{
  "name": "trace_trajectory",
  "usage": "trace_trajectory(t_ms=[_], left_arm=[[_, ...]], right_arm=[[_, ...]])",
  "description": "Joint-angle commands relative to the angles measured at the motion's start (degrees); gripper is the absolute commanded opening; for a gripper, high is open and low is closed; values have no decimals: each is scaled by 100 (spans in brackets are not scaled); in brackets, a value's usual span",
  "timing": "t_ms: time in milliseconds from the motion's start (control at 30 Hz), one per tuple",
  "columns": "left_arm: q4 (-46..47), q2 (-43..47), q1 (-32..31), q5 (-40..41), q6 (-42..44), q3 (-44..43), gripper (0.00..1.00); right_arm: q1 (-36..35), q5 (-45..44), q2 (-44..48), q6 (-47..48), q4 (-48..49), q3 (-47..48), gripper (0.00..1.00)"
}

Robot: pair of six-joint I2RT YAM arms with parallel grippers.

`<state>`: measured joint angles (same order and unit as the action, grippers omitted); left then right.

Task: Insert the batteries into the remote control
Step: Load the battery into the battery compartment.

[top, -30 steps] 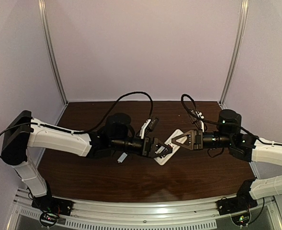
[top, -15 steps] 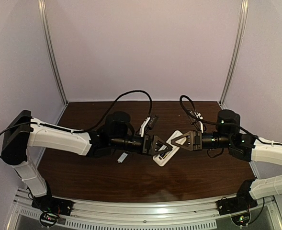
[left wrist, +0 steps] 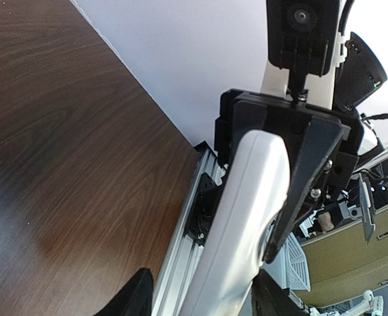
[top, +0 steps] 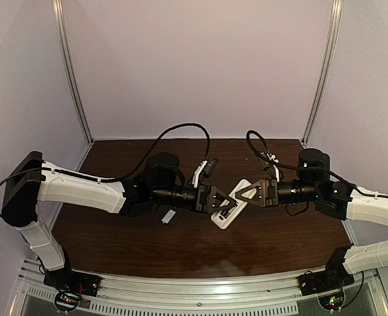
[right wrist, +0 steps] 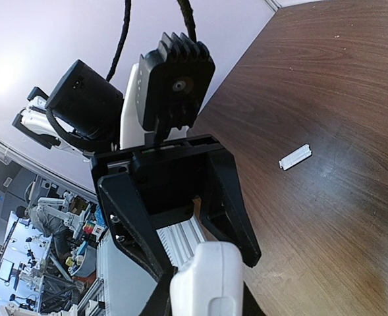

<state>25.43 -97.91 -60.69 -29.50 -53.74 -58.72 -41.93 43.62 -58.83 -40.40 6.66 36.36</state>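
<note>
While your right hand (top: pixel 241 195) is clamping the remote control (left wrist: pixel 249 210), left hand (top: pixel 223 201) grip unclear.
Likely light, slick plastic; hold its long edges.

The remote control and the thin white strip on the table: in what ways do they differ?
The remote control is much larger and thicker than the strip. The remote control has rounded ends; the strip is flat. The remote control sits between the left gripper and right gripper; the strip lies alone on the table. Both are white.
</note>
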Motion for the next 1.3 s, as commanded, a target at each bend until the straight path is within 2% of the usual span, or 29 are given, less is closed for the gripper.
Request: trace_trajectory(t_ms=[0, 467, 700, 1267], left_arm=[[-521, -154, 66, 53, 179, 56, 51], [-1664, -174, -67, 816, 1136, -179, 48], [-1749, -163, -66, 951, 1253, -143, 42], [-2431, -154, -134, 1372, 2281, -114, 41]], right_arm=[[-26, 81, 99, 84, 247, 401, 0], [62, 297, 101, -374, 697, 379, 0], [73, 405, 77, -496, 837, 358, 0], [307, 757, 108, -1330, 1723, 111, 0]])
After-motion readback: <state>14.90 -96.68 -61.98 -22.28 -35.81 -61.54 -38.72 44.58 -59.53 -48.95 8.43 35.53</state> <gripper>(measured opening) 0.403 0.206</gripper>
